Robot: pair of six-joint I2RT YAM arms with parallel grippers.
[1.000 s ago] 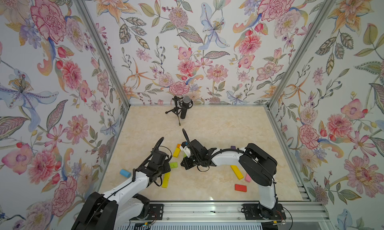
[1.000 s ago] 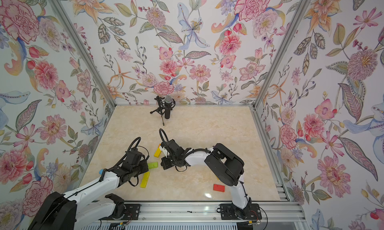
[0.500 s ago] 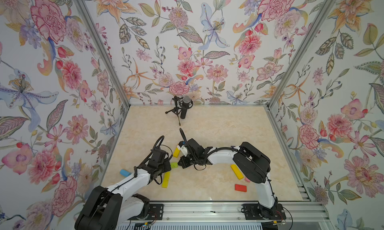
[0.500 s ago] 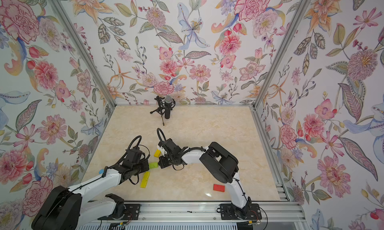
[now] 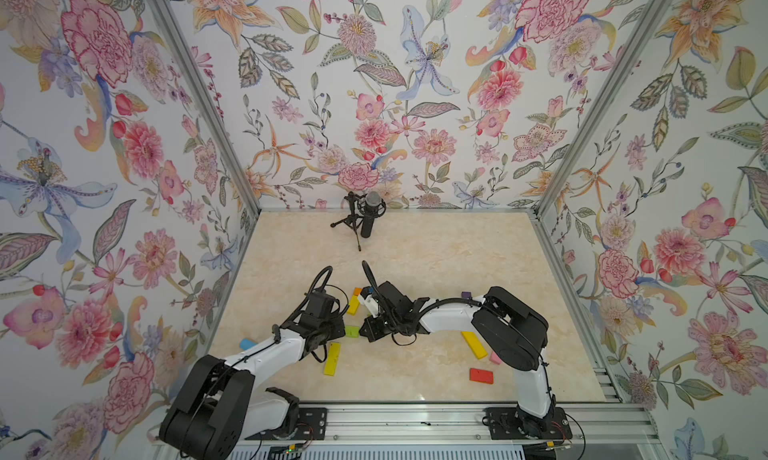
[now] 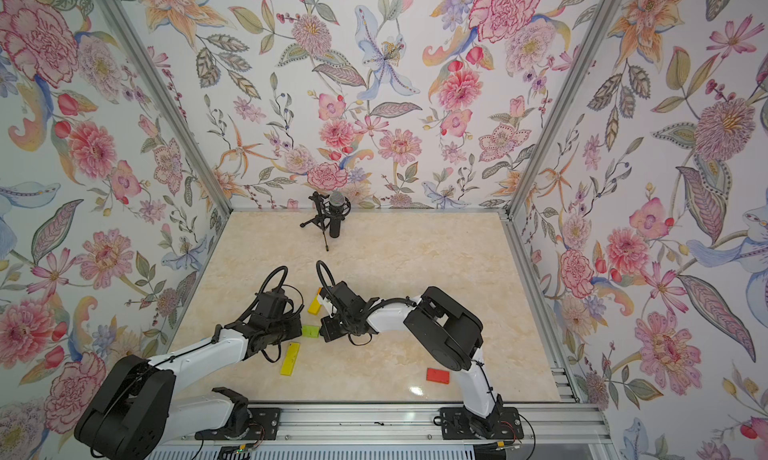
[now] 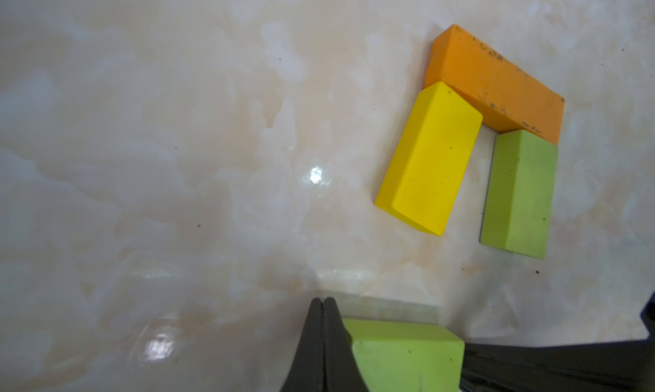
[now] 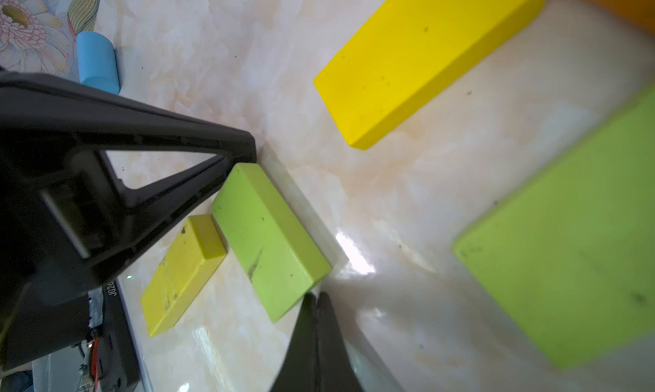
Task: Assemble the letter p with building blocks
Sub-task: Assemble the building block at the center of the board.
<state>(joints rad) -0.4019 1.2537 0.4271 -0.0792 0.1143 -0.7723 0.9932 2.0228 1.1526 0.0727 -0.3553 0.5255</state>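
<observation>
A short lime green block point(image 5: 352, 331) point(image 6: 310, 331) lies flat on the marble floor between my two grippers. My left gripper point(image 7: 322, 300) is shut and empty, its tips at one end of this block point(image 7: 404, 354). My right gripper point(image 8: 316, 296) is shut and empty too, with its tips at the opposite end of the block point(image 8: 269, 237). Just beyond, an orange block point(image 7: 496, 85) has a yellow block point(image 7: 429, 160) and a second lime block point(image 7: 517, 195) butted against it, forming an arch.
A long yellow block point(image 5: 332, 358) lies close beside the left arm. Further right are another yellow block point(image 5: 473, 344), a red one point(image 5: 481, 375), a pink one point(image 5: 494, 357) and a purple one point(image 5: 466, 295). A blue cylinder point(image 5: 247, 344) sits by the left wall and a microphone stand point(image 5: 365, 216) at the back.
My left gripper has reached in towards the lime block, and the right gripper has edged left to its other end. Both stayed shut.
</observation>
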